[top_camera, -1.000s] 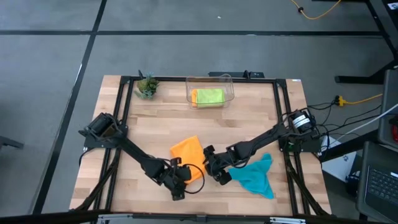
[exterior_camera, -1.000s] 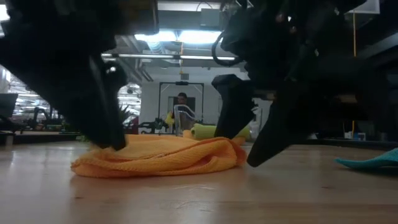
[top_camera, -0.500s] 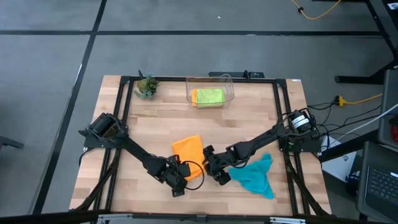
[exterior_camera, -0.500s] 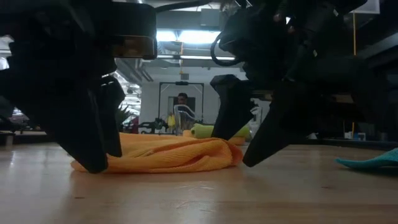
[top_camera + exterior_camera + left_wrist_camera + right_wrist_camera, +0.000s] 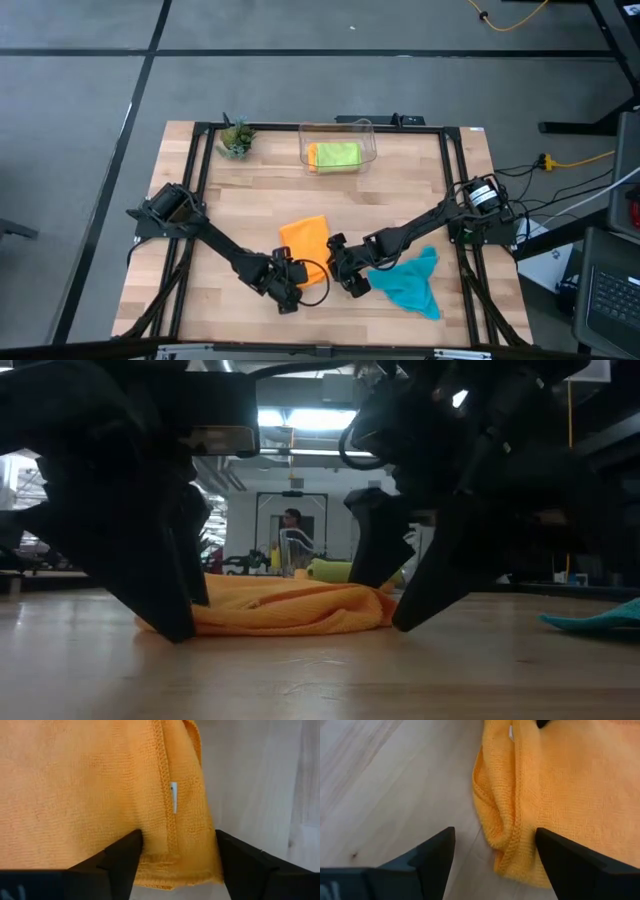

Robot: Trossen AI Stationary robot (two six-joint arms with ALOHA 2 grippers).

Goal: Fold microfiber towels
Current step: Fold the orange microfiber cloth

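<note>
Beneath, wooden table (image 5: pixel 400 190); beyond, lit room

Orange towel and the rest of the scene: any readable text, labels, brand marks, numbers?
None readable.
Small white tag on the orange towel hem: shows no print.
Pale mark at the edge of the left wrist view, on the left gripper: cut off, unreadable.
Clear bin, teal towel: no markings visible.

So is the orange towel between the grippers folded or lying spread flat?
Folded. The orange towel shows doubled layers with a stitched hem and tag on top, and from table height it sits as a thick, rumpled stack rather than a single flat sheet.
</note>
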